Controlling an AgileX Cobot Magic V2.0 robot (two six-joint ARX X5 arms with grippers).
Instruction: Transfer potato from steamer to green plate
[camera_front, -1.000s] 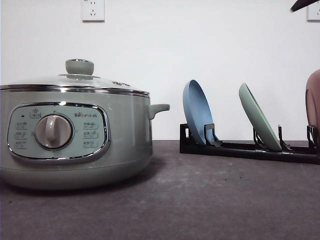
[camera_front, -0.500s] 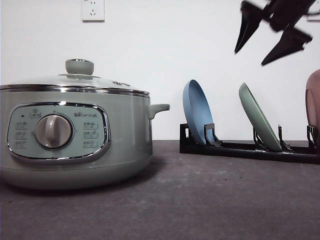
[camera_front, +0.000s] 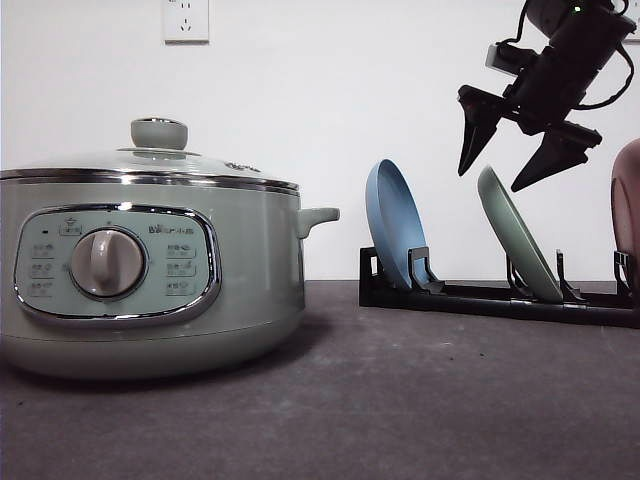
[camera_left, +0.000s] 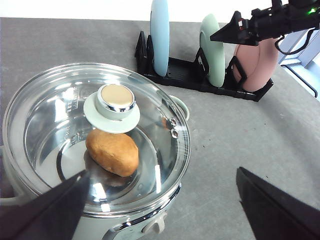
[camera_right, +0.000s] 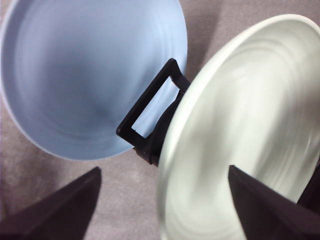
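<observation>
Above the dish rack (camera_front: 500, 298), the right end effector (camera_front: 508, 165) hangs with jaws spread wide and empty, poised over the rim of the green plate (camera_front: 520, 250). That plate stands on edge in a rack slot, between the blue plate (camera_front: 393, 228) and the pink plate (camera_left: 257, 62), so it likely must be pulled and laid flat on the bench (camera_front: 400, 390) first. The potato (camera_left: 112, 152) lies inside the steamer (camera_front: 150, 270), under the closed glass lid (camera_left: 50, 115); the lid blocks access until it is lifted by its knob (camera_left: 116, 98). The left end effector (camera_left: 160, 205) hovers over the steamer, fingers apart, gripping nothing.
</observation>
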